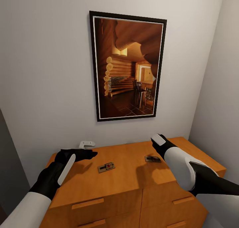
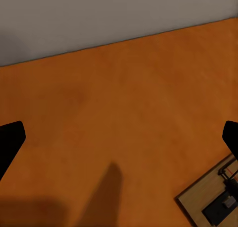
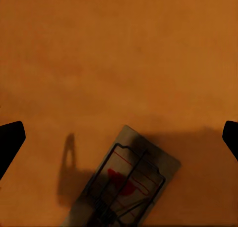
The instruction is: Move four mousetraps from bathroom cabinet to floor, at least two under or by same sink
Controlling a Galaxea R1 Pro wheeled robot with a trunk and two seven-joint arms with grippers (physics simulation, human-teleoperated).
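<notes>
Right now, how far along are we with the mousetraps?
No trap seen on a floor yet. Two mousetraps lie on the cabinet top: one near the open, empty left gripper, one under the open right gripper. Grasping, carrying and placing all remain.

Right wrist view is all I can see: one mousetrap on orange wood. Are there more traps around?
Observer: Yes. The head view shows a second mousetrap lying on the same cabinet top, near the left claw.
Operator: Is either claw holding anything?
Observer: No. The left claw's fingers are spread wide over bare wood, with that trap off to one side.
Operator: What's behind the cabinet?
Observer: A wall with a framed picture of a log cabin interior.
</notes>
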